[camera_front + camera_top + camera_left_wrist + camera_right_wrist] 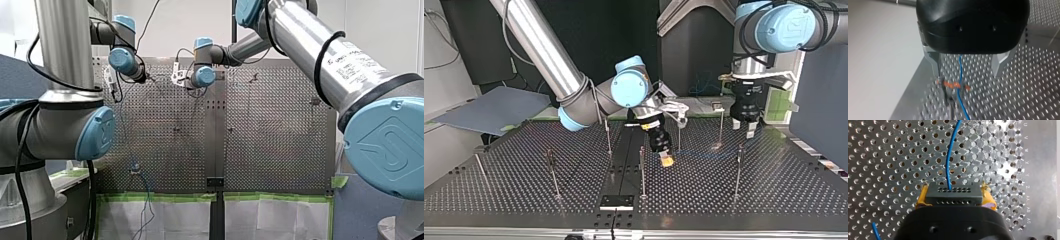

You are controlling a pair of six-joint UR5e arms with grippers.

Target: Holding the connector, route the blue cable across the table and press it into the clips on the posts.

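In the right wrist view my right gripper (954, 202) is shut on a black connector (953, 193), its yellow pads (923, 197) on both sides. The blue cable (948, 162) leaves the connector and runs ahead over the perforated table. In the top view this gripper (666, 159) hangs low near the table's middle. My left gripper (966, 72) is open, its metal fingers (933, 62) wide apart. The blue cable (960, 67) passes between them untouched, over an orange clip (953, 85) on a post. In the top view my left gripper (746, 127) hovers at the right, above the cable (704, 152).
Several thin posts stand across the table, such as one (553, 172) at the top view's left, one (642, 170) in the middle and one (738, 170) at the right. A black plate (616, 201) lies at the near edge. The cable's other end (145, 200) hangs off the front view's near edge.
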